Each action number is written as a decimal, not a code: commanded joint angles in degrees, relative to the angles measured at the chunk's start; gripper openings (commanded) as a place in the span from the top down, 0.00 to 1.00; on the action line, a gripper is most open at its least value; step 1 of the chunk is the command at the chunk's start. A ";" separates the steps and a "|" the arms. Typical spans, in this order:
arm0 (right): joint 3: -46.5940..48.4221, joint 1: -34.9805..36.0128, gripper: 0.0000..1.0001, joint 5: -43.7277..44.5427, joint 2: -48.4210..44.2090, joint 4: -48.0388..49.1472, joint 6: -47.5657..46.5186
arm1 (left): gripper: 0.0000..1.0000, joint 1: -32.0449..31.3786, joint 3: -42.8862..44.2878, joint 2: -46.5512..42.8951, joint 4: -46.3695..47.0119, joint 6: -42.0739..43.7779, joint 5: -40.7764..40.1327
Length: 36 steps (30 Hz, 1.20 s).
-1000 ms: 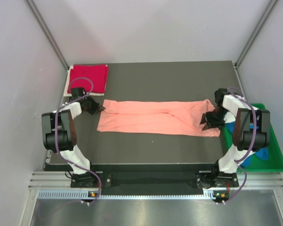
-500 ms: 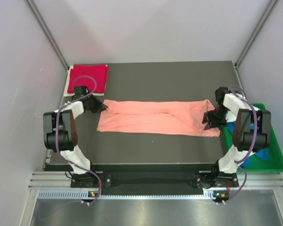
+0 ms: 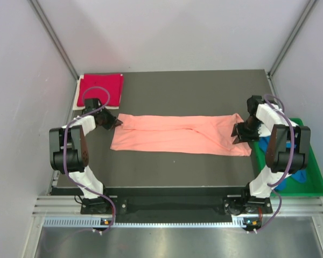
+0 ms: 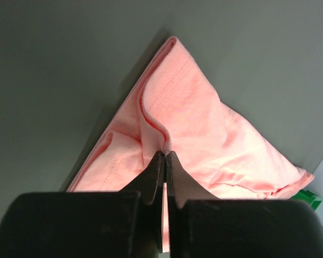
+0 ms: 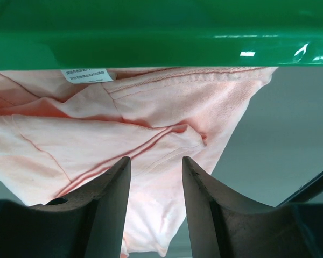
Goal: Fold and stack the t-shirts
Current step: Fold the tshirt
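Observation:
The salmon-pink t-shirt (image 3: 177, 134) lies as a long folded strip across the middle of the table. My left gripper (image 3: 114, 122) is shut on a pinched ridge of cloth at its far-left corner; in the left wrist view the fingertips (image 4: 165, 156) close on the pink t-shirt (image 4: 204, 118). My right gripper (image 3: 238, 133) is open over the shirt's right end; in the right wrist view the jaws (image 5: 156, 164) stand apart above the pink t-shirt (image 5: 124, 123), holding nothing. The crimson-red t-shirt (image 3: 100, 88) lies folded at the back left. The bright blue t-shirt (image 3: 297, 177) lies in the tray.
The green plastic tray (image 3: 312, 185) stands at the right edge of the table, close beside my right arm; its rim (image 5: 151, 37) fills the top of the right wrist view. A white sheet (image 3: 79, 100) shows under the red shirt. Grey walls enclose the table.
My right gripper has shifted slightly toward the back along the shirt's right end, still open. My left gripper stays shut on the left corner, almost unmoved.

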 commanded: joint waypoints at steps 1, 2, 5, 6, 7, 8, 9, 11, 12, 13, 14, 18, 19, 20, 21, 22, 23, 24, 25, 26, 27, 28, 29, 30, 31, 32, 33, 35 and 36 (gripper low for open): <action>0.83 -0.10 0.56 -0.72 -0.27 -1.14 2.32 | 1.00 -0.24 1.96 0.19 0.95 0.17 -0.51; 1.17 0.07 0.57 -0.81 0.52 -0.97 2.50 | 1.00 -0.24 1.88 0.19 0.95 0.09 -0.51; 1.35 0.86 0.57 -0.81 1.66 -0.79 2.76 | 1.00 -0.24 1.87 0.28 1.04 0.09 -0.51; 1.18 1.21 0.57 -0.46 1.84 -0.53 3.02 | 1.00 -0.32 1.87 0.28 1.04 0.09 -0.51; 0.92 1.39 0.57 -0.37 1.93 -0.35 3.11 | 1.00 -0.33 1.87 0.36 1.04 0.09 -0.51; 0.31 1.48 0.57 -0.37 2.02 -0.17 3.29 | 1.00 -0.33 1.87 0.36 1.12 0.17 -0.51; -0.14 1.74 0.57 -0.46 2.11 0.61 3.38 | 1.00 -0.41 1.87 0.36 1.04 0.18 -0.60; -1.28 1.83 0.59 -0.72 2.20 1.23 3.55 | 1.00 -0.41 1.79 0.36 1.04 0.35 -0.60; -1.46 1.83 0.59 -0.55 2.37 1.15 3.64 | 1.00 -0.41 1.87 0.45 1.04 0.35 -0.69; -1.72 1.92 0.59 -0.37 2.37 1.23 3.64 | 1.00 -0.41 1.87 0.37 1.04 0.26 -0.69; -1.98 1.92 0.59 -0.11 2.37 1.23 3.73 | 1.00 -0.41 1.87 0.54 1.04 0.26 -0.69; -3.30 1.92 0.60 0.51 2.11 2.55 4.43 | 1.00 -0.41 1.87 0.80 1.13 0.09 -0.60; -3.57 1.92 0.60 0.42 2.20 2.81 4.43 | 1.00 -0.41 1.87 0.80 1.21 0.09 -0.69; -4.00 1.92 0.60 0.42 2.11 3.08 4.52 | 1.00 -0.41 1.87 0.89 1.30 0.17 -0.69; -4.09 2.01 0.61 0.42 2.28 3.17 4.69 | 1.00 -0.41 1.87 0.89 1.30 0.09 -0.69; -4.27 2.01 0.61 0.51 2.20 3.25 4.78 | 1.00 -0.41 1.87 0.89 1.30 0.09 -0.60; -4.36 2.01 0.61 0.59 2.46 3.34 4.78 | 1.00 -0.41 1.96 0.89 1.21 0.09 -0.60; -4.36 2.01 0.61 0.60 2.55 3.43 4.78 | 1.00 -0.41 1.96 0.80 1.30 0.09 -0.60; -4.62 2.01 0.61 0.60 2.64 3.60 4.87 | 1.00 -0.50 1.96 0.89 1.30 0.00 -0.60; -4.62 2.01 0.61 0.60 2.81 3.78 4.87 | 1.00 -0.50 2.05 0.89 1.30 0.00 -0.60; -4.80 2.09 0.61 0.68 2.90 3.87 4.96 | 1.00 -0.50 2.05 0.89 1.39 -0.09 -0.60; -4.89 2.09 0.62 0.86 3.07 3.96 4.87 | 1.00 -0.41 1.96 0.89 1.39 -0.09 -0.52; -4.80 2.09 0.62 0.95 3.25 4.04 4.87 | 1.00 -0.50 2.05 0.89 1.39 -0.09 -0.60; -4.71 2.09 0.62 1.21 3.34 4.05 4.87 | 1.00 -0.50 2.05 0.89 1.39 -0.17 -0.60; -4.71 2.09 0.62 1.30 3.43 4.13 4.87 | 1.00 -0.50 2.14 0.89 1.48 -0.18 -0.60; -4.71 2.09 0.62 1.30 3.78 4.22 4.96 | 1.00 -0.50 2.05 0.89 1.39 -0.18 -0.69; -4.71 2.09 0.62 1.30 3.78 4.22 4.87 | 1.00 -0.59 2.05 0.89 1.48 -0.18 -0.78; -4.80 2.09 0.71 1.30 4.13 4.48 4.70 | 1.00 -0.59 2.05 0.98 1.48 -0.18 -0.78; -4.89 2.09 0.76 1.21 4.13 4.92 4.61 | 1.00 -0.59 2.05 0.98 1.39 -0.09 -0.78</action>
